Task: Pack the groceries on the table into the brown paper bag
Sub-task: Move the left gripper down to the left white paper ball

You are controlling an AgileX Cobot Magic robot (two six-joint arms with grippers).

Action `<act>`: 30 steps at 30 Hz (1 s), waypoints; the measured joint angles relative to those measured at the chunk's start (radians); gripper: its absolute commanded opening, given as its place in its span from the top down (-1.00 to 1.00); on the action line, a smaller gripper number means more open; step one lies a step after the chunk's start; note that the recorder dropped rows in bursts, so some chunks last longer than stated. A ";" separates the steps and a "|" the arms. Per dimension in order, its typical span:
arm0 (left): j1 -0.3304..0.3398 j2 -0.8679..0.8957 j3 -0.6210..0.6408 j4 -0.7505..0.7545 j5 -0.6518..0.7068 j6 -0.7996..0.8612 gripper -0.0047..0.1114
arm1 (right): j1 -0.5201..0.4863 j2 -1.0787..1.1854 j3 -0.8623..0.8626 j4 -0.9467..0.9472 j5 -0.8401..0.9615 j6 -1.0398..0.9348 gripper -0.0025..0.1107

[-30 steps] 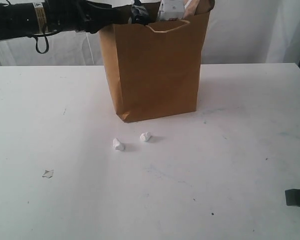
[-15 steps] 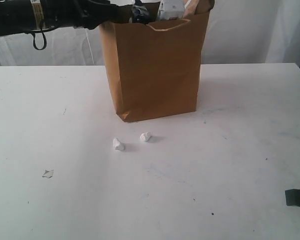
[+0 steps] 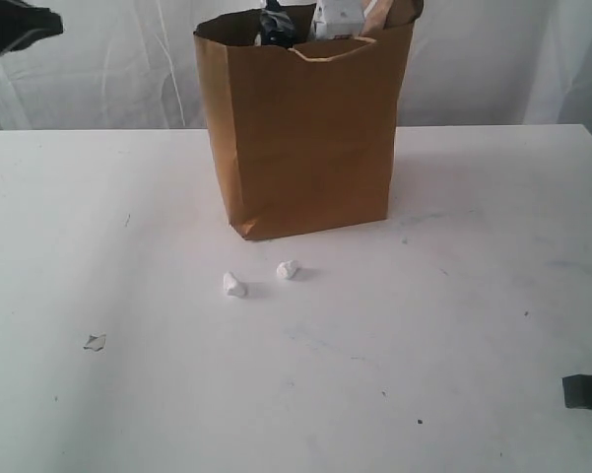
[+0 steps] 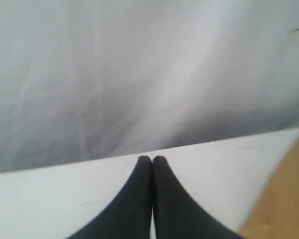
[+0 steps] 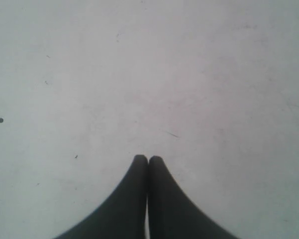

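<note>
Both closed and empty: left gripper is hovering apart from the bag, right gripper over the table.

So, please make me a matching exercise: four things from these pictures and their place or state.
1 brown paper bag
2 left hand
3 right hand
4 two white lumps

A shut, pointing down at the table
B upright, groceries showing at its top
C on the table, in front of the bag
D shut, pointing at the backdrop cloth

Pairs: 1-B, 2-D, 3-A, 4-C
</note>
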 measured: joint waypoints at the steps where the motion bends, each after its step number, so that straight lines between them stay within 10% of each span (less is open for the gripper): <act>1: 0.000 -0.012 0.039 0.002 0.096 -0.025 0.92 | 0.000 0.000 0.000 0.000 0.000 0.000 0.96; 4: 0.000 -0.078 0.206 0.002 0.495 -0.009 0.92 | 0.000 0.000 0.000 0.000 0.001 0.000 0.96; 11: 0.002 -0.207 0.588 0.000 0.824 0.279 0.92 | 0.000 0.000 0.000 0.000 0.003 0.000 0.96; 16: 0.003 -0.225 0.799 -0.009 0.548 0.309 0.92 | 0.000 0.000 0.000 0.000 -0.009 0.000 0.96; 22: -0.053 -0.215 0.769 -0.008 0.025 0.167 0.92 | 0.000 0.000 0.000 0.016 -0.038 0.000 0.96; 30: -0.335 -0.215 0.586 -0.008 0.137 0.054 0.92 | 0.000 0.000 0.000 0.016 -0.043 0.000 0.96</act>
